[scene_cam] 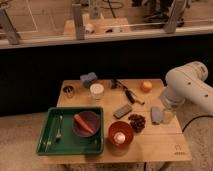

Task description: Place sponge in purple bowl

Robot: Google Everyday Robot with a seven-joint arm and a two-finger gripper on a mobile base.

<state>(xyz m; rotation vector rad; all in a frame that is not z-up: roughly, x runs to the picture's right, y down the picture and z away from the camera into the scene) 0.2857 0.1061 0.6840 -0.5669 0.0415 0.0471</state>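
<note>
The sponge [88,78], a blue-grey block, lies at the back edge of the wooden table [150,147], left of centre. The purple bowl [86,123] sits in the green tray [47,145] at the front left and has a carrot [82,123] in it. My white arm [187,87] reaches in from the right. My gripper [158,114] hangs well above the table's right side, far from the sponge and the bowl.
A red bowl [120,134] with a pale object stands beside the tray. A white cup [96,90], a small dark cup [68,91], a black-handled utensil [127,93], an orange [146,86], a grey bar [122,111] and a dark cluster [136,121] lie about. A fork [58,127] is in the tray.
</note>
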